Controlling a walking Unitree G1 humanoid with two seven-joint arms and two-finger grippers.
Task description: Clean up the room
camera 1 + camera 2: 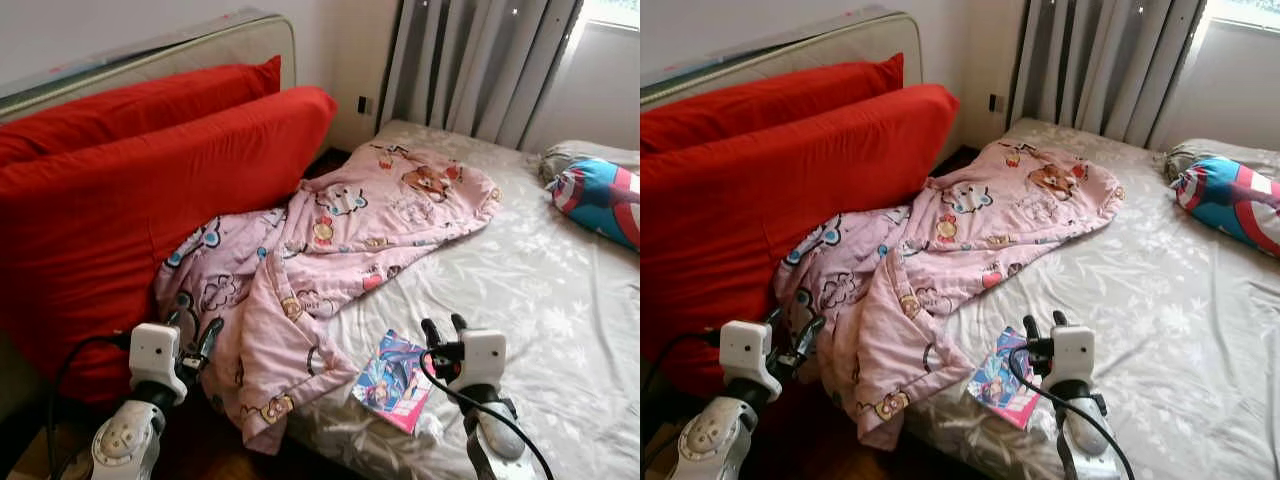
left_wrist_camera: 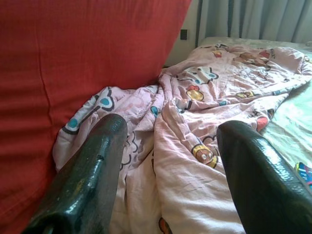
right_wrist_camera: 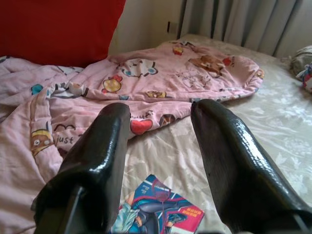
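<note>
The bed (image 1: 560, 300) carries a grey floral sheet. A pink cartoon-print blanket (image 1: 330, 250) lies crumpled across the bed's left side, running from the far left corner toward the near edge, where one end hangs over the edge. Two large red cushions (image 1: 150, 190) stand upright against the bed's left edge, touching the blanket. A colourful comic book (image 1: 395, 382) lies flat on the sheet at the near edge, just beside the hanging end of the blanket. A blue, red and white pillow (image 1: 600, 200) rests at the bed's right edge, well apart from the blanket.

The left claw (image 1: 196, 338) hovers at the near left corner, fingers spread apart, holding nothing, close to the blanket. The right claw (image 1: 444, 330) hovers over the near edge just beside the comic book, fingers spread apart, holding nothing.
</note>
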